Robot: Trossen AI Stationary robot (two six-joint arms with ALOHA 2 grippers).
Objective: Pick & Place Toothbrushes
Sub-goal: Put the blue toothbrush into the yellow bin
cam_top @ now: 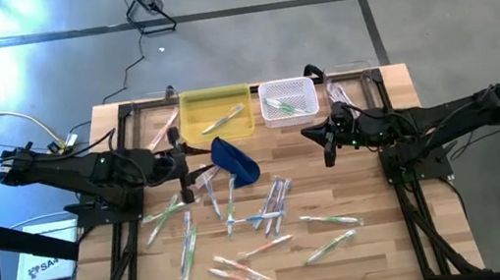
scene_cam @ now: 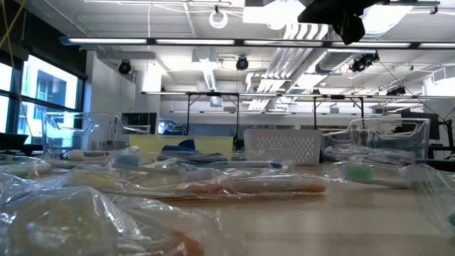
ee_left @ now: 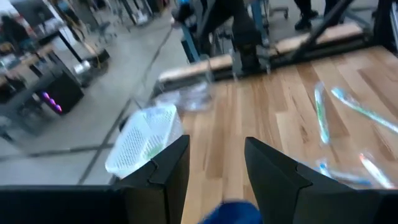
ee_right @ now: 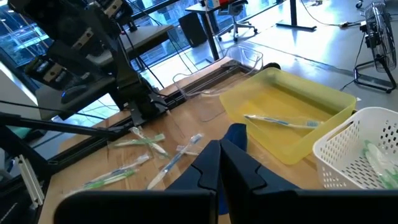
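Plastic-wrapped toothbrushes (cam_top: pixel 264 219), light, stiff, likely slippery, best pinched mid-handle; left tool (cam_top: pixel 183 167) parted, empty; right tool (cam_top: pixel 328 153) closed, empty.

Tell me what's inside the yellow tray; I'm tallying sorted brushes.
One toothbrush lies inside the yellow tray, a white handle with blue accents, clear in the right wrist view too. Nothing covers the tray floor; no other brush shows there.

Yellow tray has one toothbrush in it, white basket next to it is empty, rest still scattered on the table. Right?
Not quite. The white basket is not empty: it holds green-accented toothbrushes, as the high view shows. The rest holds: the yellow tray has one toothbrush in it, and many others lie scattered on the table.
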